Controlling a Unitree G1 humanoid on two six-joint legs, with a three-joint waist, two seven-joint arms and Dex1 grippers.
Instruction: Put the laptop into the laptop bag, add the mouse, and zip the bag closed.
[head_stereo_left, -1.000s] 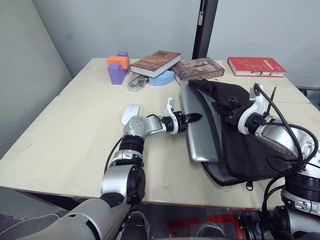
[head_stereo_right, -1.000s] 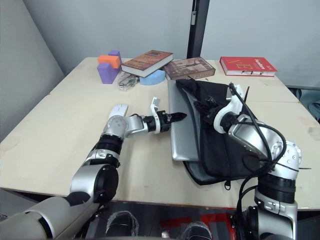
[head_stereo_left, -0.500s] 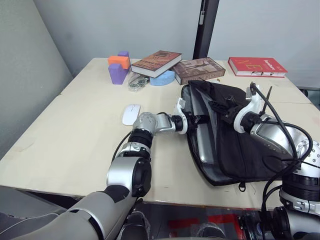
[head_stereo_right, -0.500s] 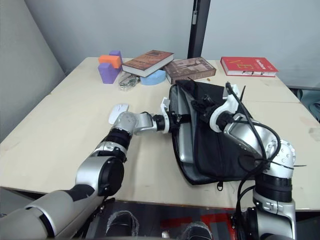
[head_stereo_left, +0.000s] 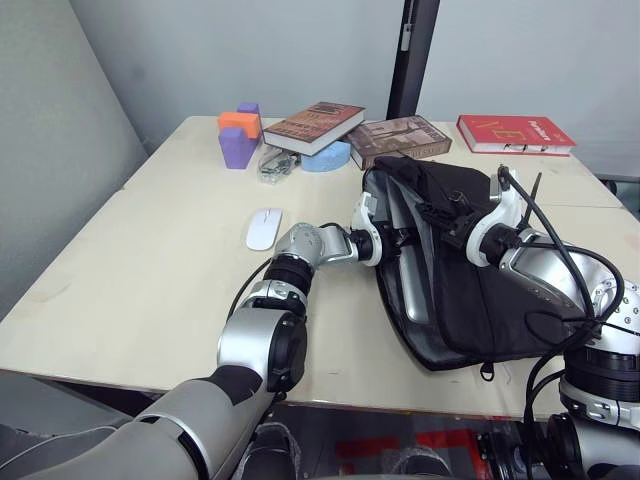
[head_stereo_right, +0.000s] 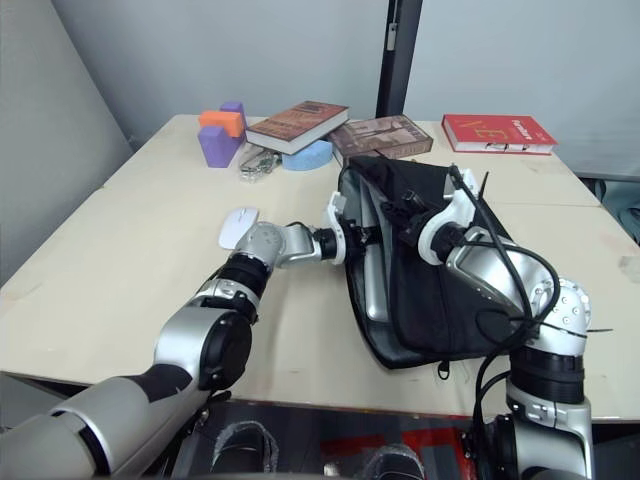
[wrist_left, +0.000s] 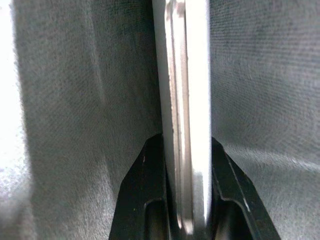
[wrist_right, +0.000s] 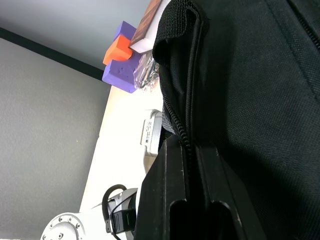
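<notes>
Laptop bag (head_stereo_left: 470, 290): laid flat on the worktop (head_stereo_left: 150, 270), mouth held open on the side facing the mouse, upper flap lifted up.
Laptop (head_stereo_left: 410, 290): mostly tucked inside the laptop bag now, just a silver strip is seen in the opening.
Left gripper (head_stereo_left: 392, 240): reached into the bag's mouth, jaws clamped on the laptop's thin edge, which is seen sandwiched between them in the left wrist view with grey lining either side.
Right gripper (wrist_right: 192, 165): jaws pinched on the bag's upper flap, right at the zipper seam.
Mouse (head_stereo_left: 263, 228): sat on the worktop beside the left forearm, well clear of the laptop bag.
Beyond the bag: two books (head_stereo_left: 312, 125), a blue piece (head_stereo_left: 325, 157), purple and orange blocks (head_stereo_left: 237, 135) and a red book (head_stereo_left: 513, 133) are lined up along the far edge.
</notes>
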